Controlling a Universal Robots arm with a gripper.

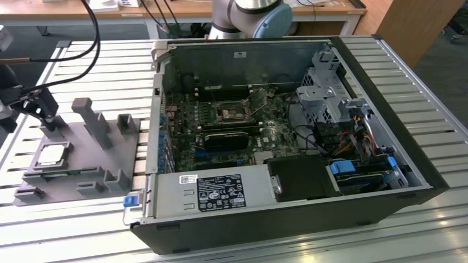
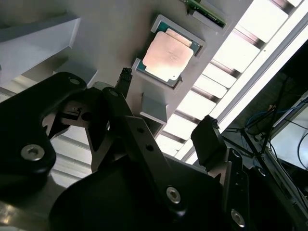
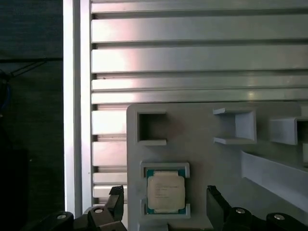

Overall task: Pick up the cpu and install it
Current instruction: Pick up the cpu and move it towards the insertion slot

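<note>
The hand (image 3: 166, 206) hangs over the grey tray (image 1: 128, 150) at the exterior view's left. Its fingers (image 3: 117, 202) are spread wide and hold nothing; in the first wrist view they stand one to either side of the cpu (image 3: 166, 192). The cpu lies flat in a square recess near the tray's edge. The open computer case (image 1: 292, 137) sits beside the tray on the slatted counter (image 1: 95, 60).

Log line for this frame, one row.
pincer: open, over cpu | cpu: in grey tray pocket, not grasped
</note>
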